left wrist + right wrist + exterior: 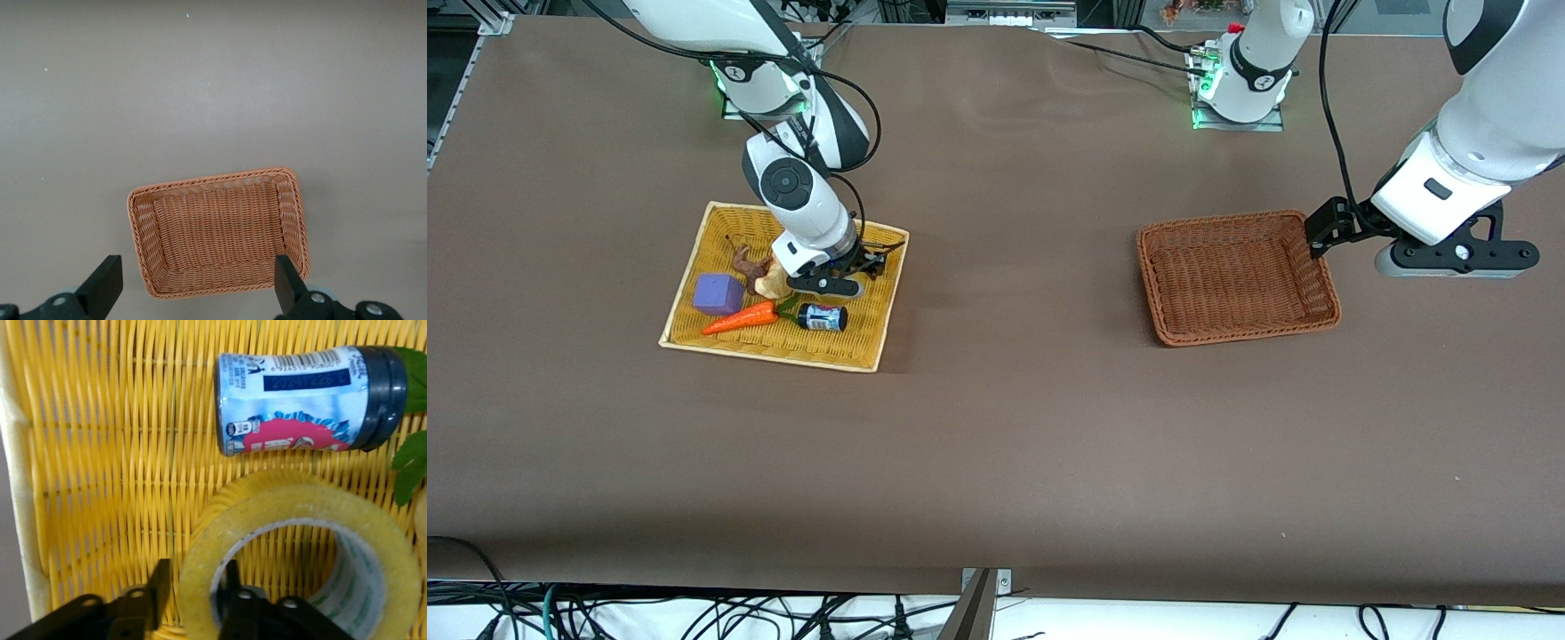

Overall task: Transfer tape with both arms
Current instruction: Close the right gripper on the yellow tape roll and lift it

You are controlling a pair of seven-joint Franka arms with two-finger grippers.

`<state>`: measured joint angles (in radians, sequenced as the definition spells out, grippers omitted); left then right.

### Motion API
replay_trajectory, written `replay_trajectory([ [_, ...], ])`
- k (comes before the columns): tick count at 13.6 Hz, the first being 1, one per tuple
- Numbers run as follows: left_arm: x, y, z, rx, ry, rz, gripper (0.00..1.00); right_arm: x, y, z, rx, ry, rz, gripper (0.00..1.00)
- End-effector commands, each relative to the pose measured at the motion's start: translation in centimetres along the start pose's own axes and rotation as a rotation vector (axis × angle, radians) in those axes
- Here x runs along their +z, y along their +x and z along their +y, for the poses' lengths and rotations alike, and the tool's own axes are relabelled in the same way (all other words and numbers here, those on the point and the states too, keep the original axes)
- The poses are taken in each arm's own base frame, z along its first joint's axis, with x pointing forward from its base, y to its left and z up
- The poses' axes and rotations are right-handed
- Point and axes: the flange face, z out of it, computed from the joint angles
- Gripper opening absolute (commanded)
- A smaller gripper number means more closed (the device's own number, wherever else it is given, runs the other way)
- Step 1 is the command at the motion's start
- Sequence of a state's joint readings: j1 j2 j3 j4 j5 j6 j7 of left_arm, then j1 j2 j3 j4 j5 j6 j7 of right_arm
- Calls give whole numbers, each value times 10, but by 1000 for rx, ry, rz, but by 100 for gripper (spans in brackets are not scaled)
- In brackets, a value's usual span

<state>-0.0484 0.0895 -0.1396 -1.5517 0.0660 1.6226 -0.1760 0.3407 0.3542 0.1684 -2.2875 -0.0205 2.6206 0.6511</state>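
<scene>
Tape grab in yellow tray, right arm.
Nearest the front edge of the yellow tray (pixel 694 342) lay the carrot (pixel 740 318) and small bottle (pixel 823 316), purple block (pixel 718 293) beside them; the right gripper (pixel 193 590) sat just past the bottle, fingers closing across the wall of the tape (pixel 293 540), one inside the ring, one outside, likely ready to lift for a handover. From the front, the tape was hidden under that wrist. Left gripper (pixel 193 280) hung waiting, jaws wide apart, over the brown basket (pixel 1165 329) edge.
</scene>
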Motion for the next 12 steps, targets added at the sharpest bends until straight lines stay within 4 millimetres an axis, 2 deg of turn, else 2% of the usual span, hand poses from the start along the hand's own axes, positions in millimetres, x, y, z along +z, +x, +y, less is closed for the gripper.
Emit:
replay_trajectory([
  [1,-3,-5,0,8,-5,5,100,-6,-2,-3,4,6,20,0],
  [4,-3,-5,0,8,-5,4,100,-16,2,-5,-2,16,38,0],
  [5,-4,-5,0,8,-6,7,100,-31,6,-5,0,19,51,0],
  [6,-3,-5,0,6,-5,4,100,-49,12,-9,0,14,55,0],
  [10,-3,-5,0,8,-5,5,100,-160,38,-25,5,-36,32,0],
  [12,-3,-5,0,8,-5,5,100,-205,46,-36,4,-47,22,0],
])
